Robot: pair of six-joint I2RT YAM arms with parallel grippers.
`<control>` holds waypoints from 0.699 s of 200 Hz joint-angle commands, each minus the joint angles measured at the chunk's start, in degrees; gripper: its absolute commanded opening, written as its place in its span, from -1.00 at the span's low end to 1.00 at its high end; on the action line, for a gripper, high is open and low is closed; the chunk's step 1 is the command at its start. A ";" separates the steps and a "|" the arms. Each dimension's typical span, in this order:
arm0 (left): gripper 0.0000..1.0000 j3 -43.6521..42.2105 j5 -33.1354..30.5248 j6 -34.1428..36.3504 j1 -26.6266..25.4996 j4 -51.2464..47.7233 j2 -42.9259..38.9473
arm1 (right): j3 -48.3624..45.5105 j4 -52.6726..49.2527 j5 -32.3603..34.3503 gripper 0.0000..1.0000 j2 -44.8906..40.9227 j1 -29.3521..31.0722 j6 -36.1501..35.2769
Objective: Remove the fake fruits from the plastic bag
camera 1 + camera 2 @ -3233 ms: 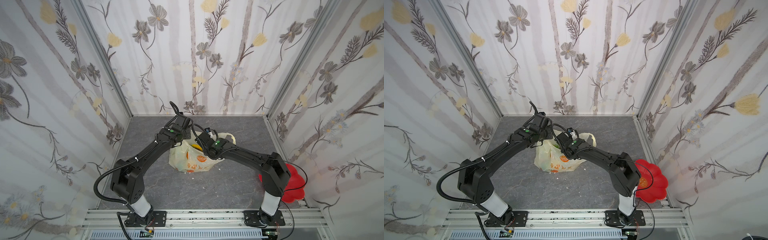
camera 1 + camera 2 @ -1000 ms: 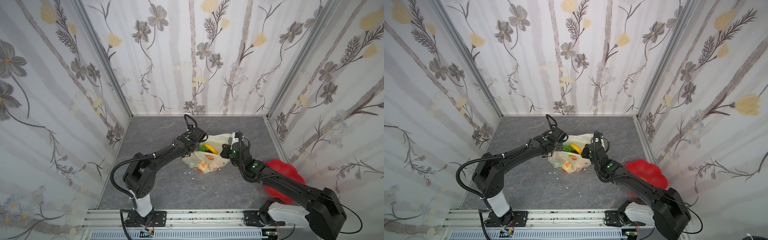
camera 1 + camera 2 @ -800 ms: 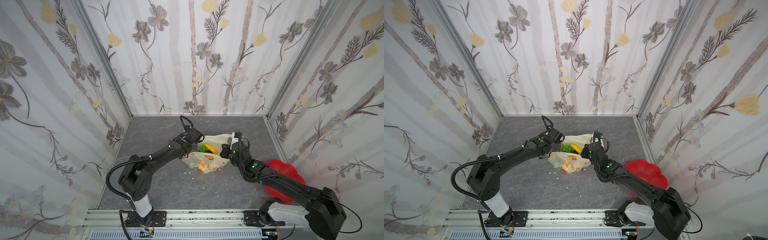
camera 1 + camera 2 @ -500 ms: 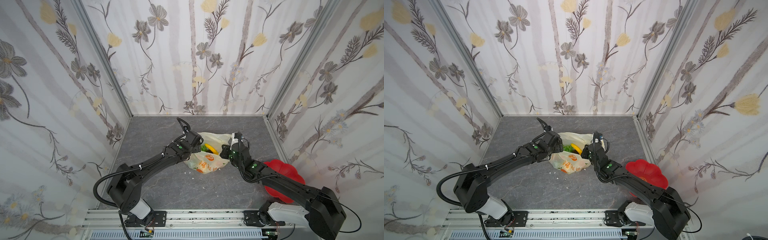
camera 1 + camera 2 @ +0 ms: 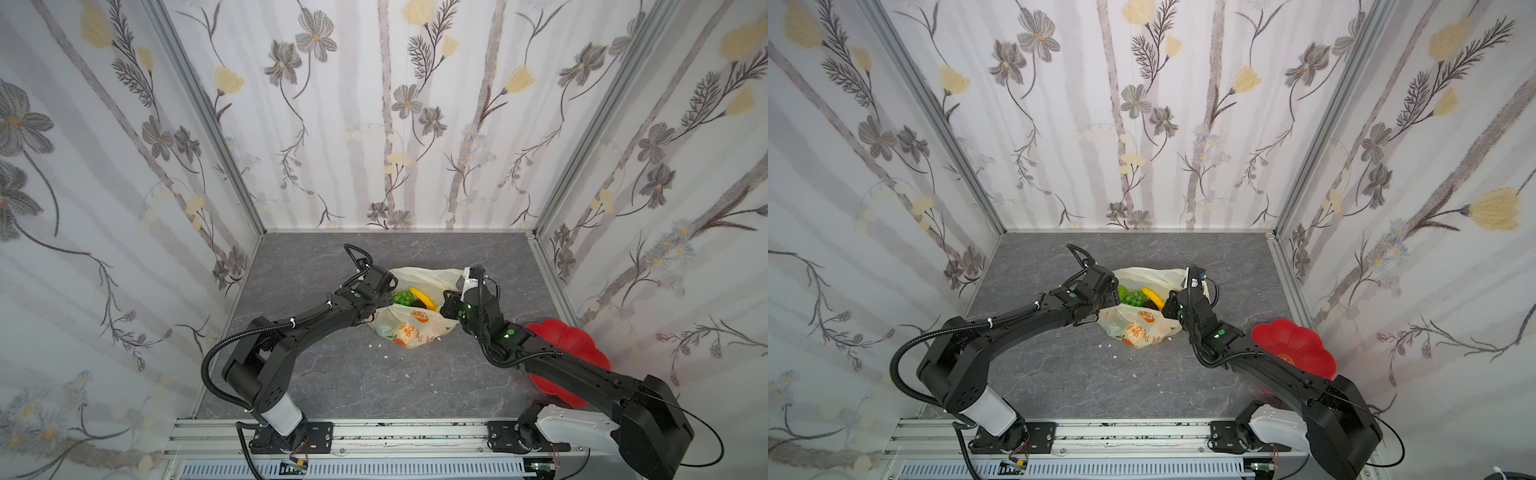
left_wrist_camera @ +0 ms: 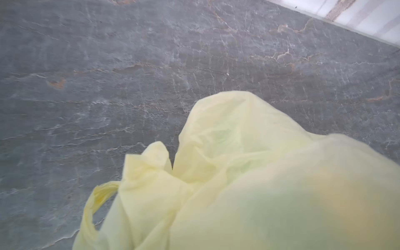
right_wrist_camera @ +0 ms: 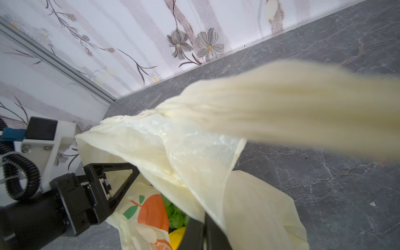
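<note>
The right gripper (image 5: 445,307) is pinching the right rim of the plastic bag (image 5: 409,330) with closed fingers, and it should be holding the film taut so that the left gripper (image 5: 384,293), reaching at the mouth's left side, can be gripping the left rim to open the bag wider; whether its fingers are open I cannot tell. The bag is lying in the middle of the table (image 5: 332,374), with the green grape bunch (image 5: 402,296), the yellow banana (image 5: 424,298) and a dark brown piece (image 5: 417,306) showing inside, while the red dish (image 5: 569,345) is showing no fruit.

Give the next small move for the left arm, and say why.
Probably close the left end effector on the left rim of the open plastic bag and pull it left: the right end effector pinches its right rim, and holding both sides opens the mouth wider over the green grape bunch and the yellow banana.
</note>
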 commanded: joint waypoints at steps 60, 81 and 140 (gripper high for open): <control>-1.00 -14.35 4.78 4.40 8.73 11.41 -8.77 | -2.86 10.54 -18.29 -1.00 -0.73 -15.96 4.36; -1.00 -21.79 0.82 3.14 12.74 13.92 -15.93 | -3.14 14.97 -25.04 -1.00 1.68 -22.18 7.31; -1.00 -22.85 5.03 7.59 8.71 20.18 -24.12 | 8.47 16.23 -28.59 -1.00 12.82 -17.40 7.48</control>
